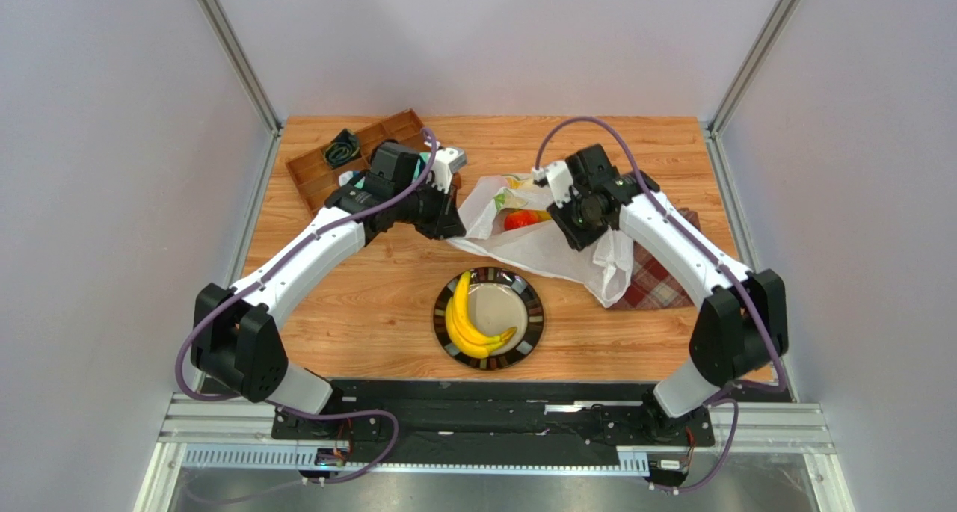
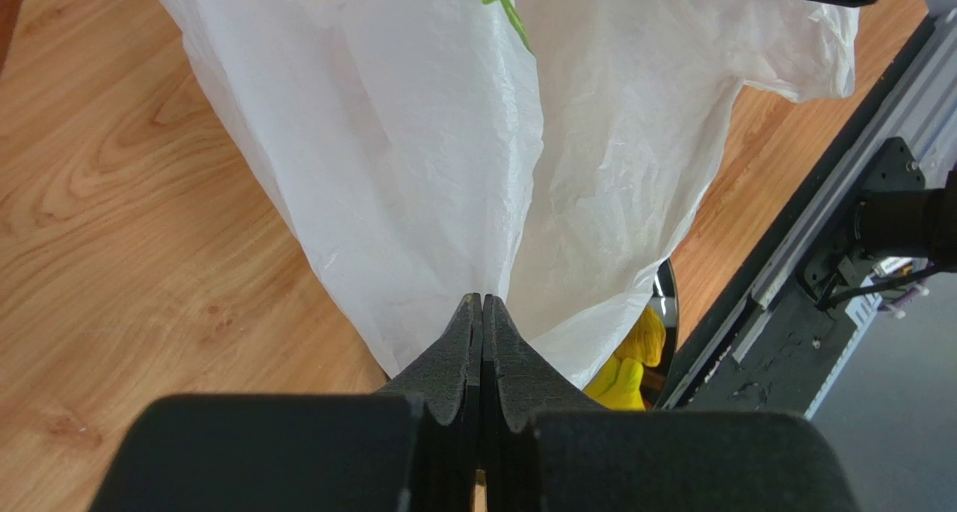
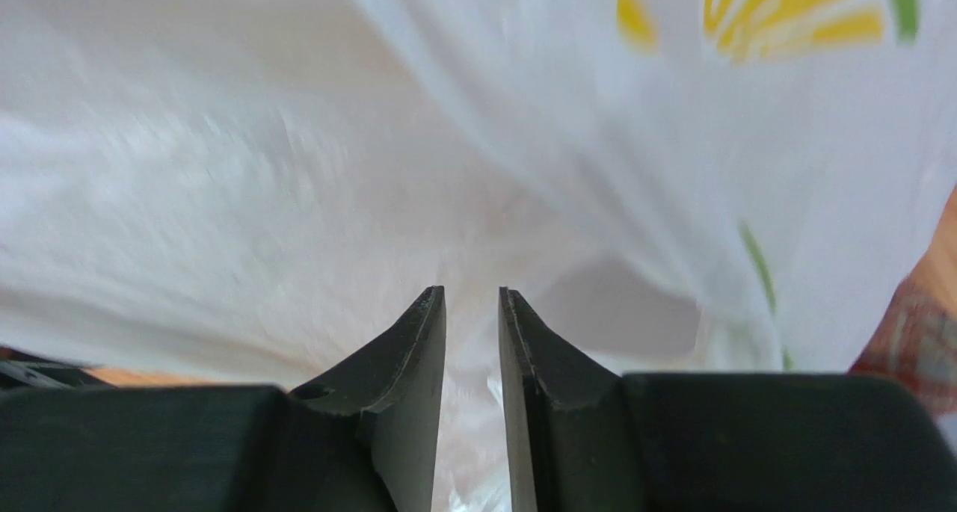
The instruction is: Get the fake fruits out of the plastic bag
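The left arm reaches forward and inward from its base, elbow bent, and the left gripper [image 2: 482,302] has its dark foam pads pressed flat together on a pinch of the plastic bag [image 1: 558,254], whose thin white film fans upward from the fingertips. The right arm mirrors it from the other side, wrist turned down over the bag's far right part. The right gripper [image 3: 472,299] stands with a narrow gap between its fingers, right against the blurred film; I cannot tell whether any film lies between them. The bag lies crumpled at the middle of the table [image 1: 371,293], its mouth toward the left arm, and carries yellow and green prints. A red fruit [image 1: 517,219] shows inside the mouth. The bananas [image 1: 467,324] lie on a dark-rimmed round plate [image 1: 535,310] just in front of the bag. A red plaid cloth [image 1: 658,290] sits under the bag's right end. A brown tray [image 1: 393,129] holding a dark coiled item [image 1: 342,149] is at the far left corner. The tabletop is pale wood grain, enclosed by plain grey walls with metal corner posts.
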`<state>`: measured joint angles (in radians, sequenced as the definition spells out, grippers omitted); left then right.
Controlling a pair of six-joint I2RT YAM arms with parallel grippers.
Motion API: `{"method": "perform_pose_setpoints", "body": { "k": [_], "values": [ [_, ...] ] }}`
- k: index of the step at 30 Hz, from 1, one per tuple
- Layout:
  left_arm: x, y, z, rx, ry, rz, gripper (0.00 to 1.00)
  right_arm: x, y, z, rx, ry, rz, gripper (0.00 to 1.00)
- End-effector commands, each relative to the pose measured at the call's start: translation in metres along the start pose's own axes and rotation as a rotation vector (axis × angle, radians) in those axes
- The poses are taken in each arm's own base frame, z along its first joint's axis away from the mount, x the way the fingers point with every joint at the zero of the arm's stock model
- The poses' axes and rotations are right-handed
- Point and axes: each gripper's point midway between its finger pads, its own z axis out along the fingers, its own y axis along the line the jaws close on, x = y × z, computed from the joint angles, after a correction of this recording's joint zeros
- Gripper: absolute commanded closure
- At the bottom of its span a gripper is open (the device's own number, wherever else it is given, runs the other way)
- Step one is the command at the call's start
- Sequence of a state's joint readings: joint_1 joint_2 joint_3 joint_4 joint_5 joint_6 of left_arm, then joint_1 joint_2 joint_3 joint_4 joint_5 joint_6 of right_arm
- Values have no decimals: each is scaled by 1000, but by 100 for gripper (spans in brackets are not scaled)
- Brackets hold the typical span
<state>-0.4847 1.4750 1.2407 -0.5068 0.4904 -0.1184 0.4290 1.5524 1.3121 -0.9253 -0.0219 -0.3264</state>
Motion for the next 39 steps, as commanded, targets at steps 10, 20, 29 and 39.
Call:
{"method": "perform_pose_setpoints", "body": {
  "k": [10, 20, 29, 39],
  "values": [
    [-11, -10, -16, 3, -80, 33, 100, -95, 38, 36, -282, -86, 58, 81],
    [-13, -8, -7, 15, -72, 15, 100, -21, 61, 46, -299, 102, 86, 86],
    [-9, -8, -2, 29, -39, 4, 100, -97, 38, 35, -244, -67, 117, 85],
    [-11, -15, 0, 80, -38, 3, 100, -114, 45, 69, -251, -79, 129, 78]
  ]
}}
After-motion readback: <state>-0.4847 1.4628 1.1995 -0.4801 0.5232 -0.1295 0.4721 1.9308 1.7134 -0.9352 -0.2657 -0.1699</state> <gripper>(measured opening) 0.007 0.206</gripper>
